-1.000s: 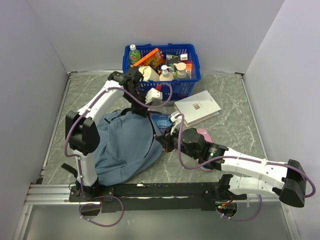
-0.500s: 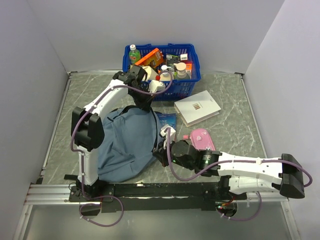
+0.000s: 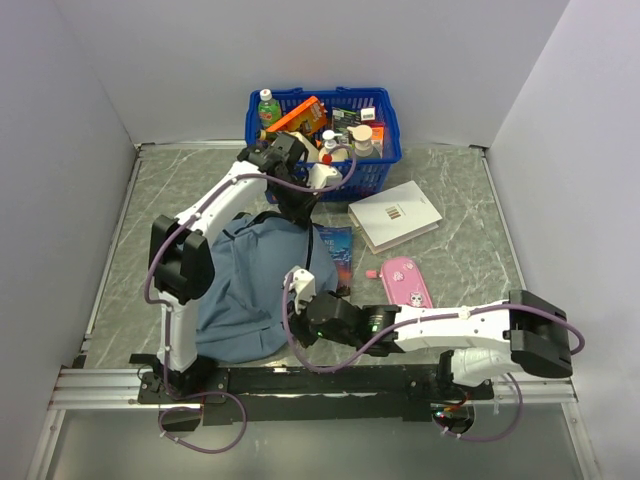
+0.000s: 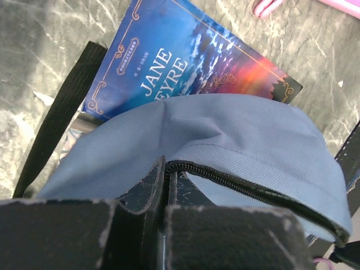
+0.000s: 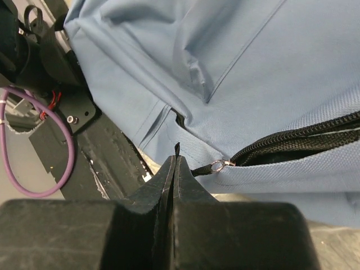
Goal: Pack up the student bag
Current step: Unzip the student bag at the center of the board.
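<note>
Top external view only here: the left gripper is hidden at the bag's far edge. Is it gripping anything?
Observer: Yes. The left wrist view shows the left gripper shut on the student bag, on its fabric edge at the zip's end.
Operator: And the right gripper?
Observer: It looks shut on the zip pull: a black tab runs from its tips to a metal ring.
Operator: What is the blue book called?
Observer: Jane Eyre, printed on its cover.

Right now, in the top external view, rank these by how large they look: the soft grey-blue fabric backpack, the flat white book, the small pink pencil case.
1. grey-blue fabric backpack, though arms cover part of it
2. white book
3. pink pencil case
</note>
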Controlling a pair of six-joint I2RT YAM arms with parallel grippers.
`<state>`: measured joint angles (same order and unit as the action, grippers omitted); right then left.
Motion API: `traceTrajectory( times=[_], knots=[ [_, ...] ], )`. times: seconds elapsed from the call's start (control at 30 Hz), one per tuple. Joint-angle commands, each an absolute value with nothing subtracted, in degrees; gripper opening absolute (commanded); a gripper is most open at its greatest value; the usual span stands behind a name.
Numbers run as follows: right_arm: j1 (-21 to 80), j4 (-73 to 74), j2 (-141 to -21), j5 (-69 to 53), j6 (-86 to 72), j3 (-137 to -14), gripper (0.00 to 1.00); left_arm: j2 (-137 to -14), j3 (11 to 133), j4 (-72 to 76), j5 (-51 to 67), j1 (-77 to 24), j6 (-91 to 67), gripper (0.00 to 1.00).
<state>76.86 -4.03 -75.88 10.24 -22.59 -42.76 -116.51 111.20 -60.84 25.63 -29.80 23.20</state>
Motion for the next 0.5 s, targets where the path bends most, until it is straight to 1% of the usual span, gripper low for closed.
traceTrajectory(
  times=[0.0, 0.1, 0.17, 0.2, 0.27, 0.3, 0.37, 0.4, 0.47],
  knots=[
    [79.6, -8.0, -77.7, 2.6, -23.9, -45.0, 0.00, -117.9, 117.9, -52.2, 23.2, -29.2, 22.3, 0.01],
    [79.6, -10.0, -80.9, 0.2, -23.5, -44.3, 0.00, -117.8, 119.2, -52.9, 24.3, -29.3, 22.2, 0.01],
    [79.6, -9.3, -82.8, -1.0, -22.8, -46.3, 0.01, -117.3, 118.4, -52.9, 25.5, -29.4, 22.1, 0.01],
    [79.6, -8.8, -84.2, -1.8, -21.7, -47.3, 0.12, -117.2, 117.8, -53.1, 26.0, -29.8, 22.8, 0.01],
    [79.6, -8.1, -84.6, -1.8, -20.8, -49.2, 0.25, -115.6, 114.1, -53.8, 27.2, -30.1, 25.5, 0.01],
    [79.7, -6.0, -82.5, -0.4, -21.1, -49.4, 0.40, -115.0, 112.6, -54.8, 29.9, -30.8, 27.4, 0.01],
    [79.7, -5.4, -77.2, 5.5, -21.6, -46.7, 0.51, -113.0, 108.0, -57.2, 30.9, -31.4, 30.4, 0.01],
    [79.4, -6.1, -70.2, 7.4, -22.2, -42.6, 0.70, -112.3, 106.7, -57.9, 32.2, -31.6, 31.1, 0.01],
    [78.3, -6.3, -63.8, 9.7, -23.2, -39.2, 0.90, -109.9, 102.7, -57.7, 33.0, -31.7, 31.4, 0.06]
  ],
)
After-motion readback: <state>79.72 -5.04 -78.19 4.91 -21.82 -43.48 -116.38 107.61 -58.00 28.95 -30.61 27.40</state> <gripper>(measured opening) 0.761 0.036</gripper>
